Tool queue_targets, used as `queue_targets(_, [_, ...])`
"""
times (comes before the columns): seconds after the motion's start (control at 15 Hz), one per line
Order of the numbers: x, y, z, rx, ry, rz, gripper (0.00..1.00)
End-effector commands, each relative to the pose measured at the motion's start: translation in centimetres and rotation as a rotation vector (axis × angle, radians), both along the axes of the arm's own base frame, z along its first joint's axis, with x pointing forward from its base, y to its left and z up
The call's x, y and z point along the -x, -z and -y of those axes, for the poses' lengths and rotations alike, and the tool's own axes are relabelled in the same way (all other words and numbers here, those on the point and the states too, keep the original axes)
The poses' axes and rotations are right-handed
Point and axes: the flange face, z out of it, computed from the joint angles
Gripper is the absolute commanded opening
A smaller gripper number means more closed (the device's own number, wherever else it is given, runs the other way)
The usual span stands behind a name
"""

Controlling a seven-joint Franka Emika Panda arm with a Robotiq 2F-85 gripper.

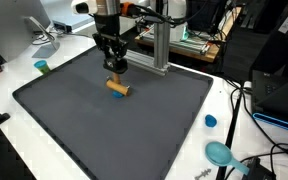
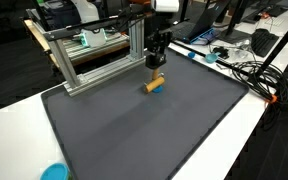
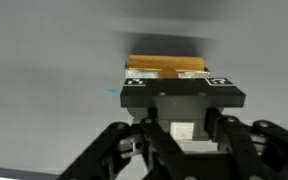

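A short wooden cylinder (image 1: pixel 117 88) (image 2: pixel 155 84) hangs over the dark grey mat (image 1: pixel 104 130) (image 2: pixel 154 130), toward its far edge. My gripper (image 1: pixel 113 70) (image 2: pixel 156 66) comes straight down on it from above. In the wrist view the cylinder (image 3: pixel 165 69) shows as an orange-brown bar just past the black block that the fingers hold, with its shadow on the mat beyond. The gripper (image 3: pixel 179 88) is shut on the black block on top of the upright wooden handle that rises from the cylinder. The cylinder no longer touches the mat.
An aluminium frame (image 1: pixel 159 45) (image 2: pixel 94 55) stands just behind the gripper at the mat's far edge. On the white table around the mat lie a small blue cap (image 1: pixel 210 121), a teal scoop (image 1: pixel 220 153) (image 2: pixel 54 172), a green-blue cup (image 1: pixel 42 67) and cables (image 2: pixel 249 70).
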Motion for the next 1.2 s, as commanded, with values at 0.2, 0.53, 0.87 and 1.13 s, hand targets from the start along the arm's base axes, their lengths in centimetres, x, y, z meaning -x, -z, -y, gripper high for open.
queue_targets(0.2, [-0.7,1.7,-0.5,-0.024,-0.061,0.040,0.22])
queue_targets(0.53, [-0.8,1.6,-0.5,-0.045,-0.058,0.082,0.22])
queue_targets(0.87, [-0.3,-0.1,0.1,-0.016,-0.047,0.043,0.47])
queue_targets(1.13, [-0.9,0.1,-0.4,-0.036,-0.053,0.120,0.22])
